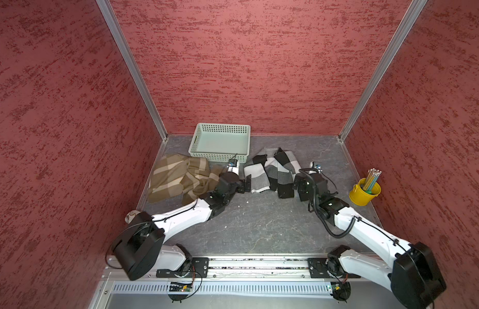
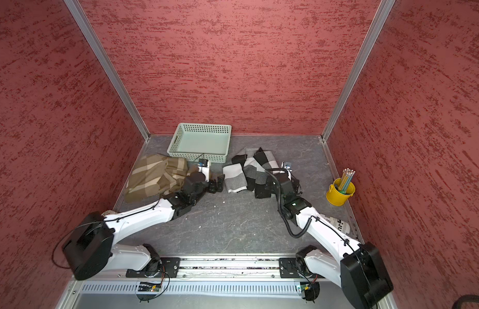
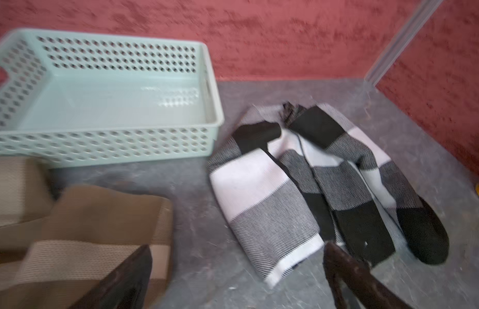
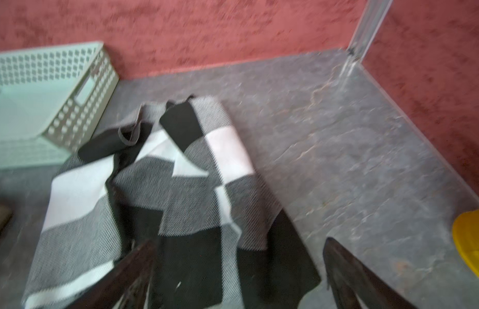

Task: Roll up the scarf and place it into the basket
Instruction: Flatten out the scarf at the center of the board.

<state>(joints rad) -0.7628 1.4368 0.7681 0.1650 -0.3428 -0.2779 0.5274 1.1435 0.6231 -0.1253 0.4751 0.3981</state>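
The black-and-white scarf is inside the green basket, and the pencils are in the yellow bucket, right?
No. The black-and-white scarf lies on the table beside the basket, not inside it, as a top view shows. The pencils are in the bucket.

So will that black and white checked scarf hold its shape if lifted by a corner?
Probably not: the checked scarf lies in soft overlapping folds, so it should droop and unfold. Its coarse weave looks grippy, unlikely to slip.
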